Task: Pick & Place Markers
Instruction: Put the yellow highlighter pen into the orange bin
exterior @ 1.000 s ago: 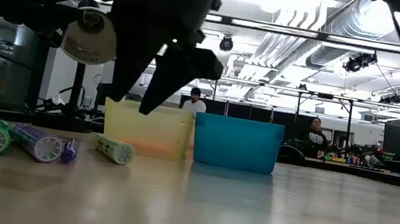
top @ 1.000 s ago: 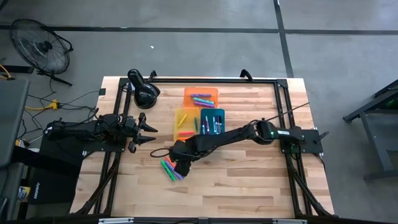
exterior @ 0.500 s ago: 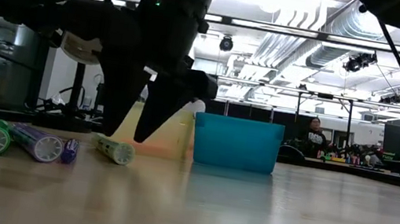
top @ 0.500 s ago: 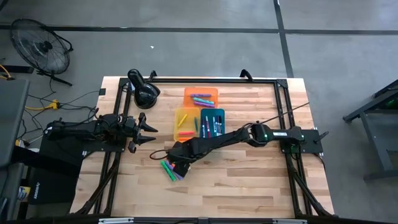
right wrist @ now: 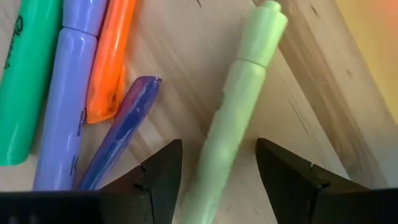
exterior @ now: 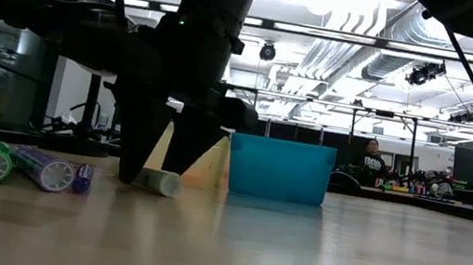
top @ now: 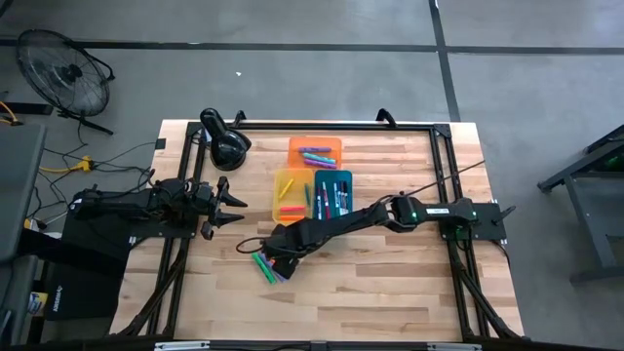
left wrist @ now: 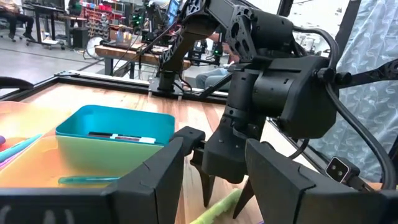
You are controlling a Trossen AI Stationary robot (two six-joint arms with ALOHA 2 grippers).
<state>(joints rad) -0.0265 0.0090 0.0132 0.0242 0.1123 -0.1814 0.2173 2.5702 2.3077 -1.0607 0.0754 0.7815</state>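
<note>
High view: right gripper (top: 272, 251) down at table (top: 390, 283), over loose markers (top: 265, 265) in front of yellow tray (top: 289, 194); more markers in orange tray (top: 315, 151) and blue tray (top: 333, 190). Left gripper (top: 234, 207) waited at table's left side, fingers apart, holding nothing.

Low view: right gripper's fingers stood spread either side of light green marker (exterior: 157, 181), tips at tabletop.

Left wrist view: same straddle seen.

Right wrist view: light green marker lay between open fingers, not clamped; purple marker (right wrist: 62, 118), orange marker (right wrist: 109, 62), green marker (right wrist: 22, 81) just beside.

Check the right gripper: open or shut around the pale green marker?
Open. The right gripper has a finger on each side of the pale green marker lying on the table, with gaps showing.
</note>
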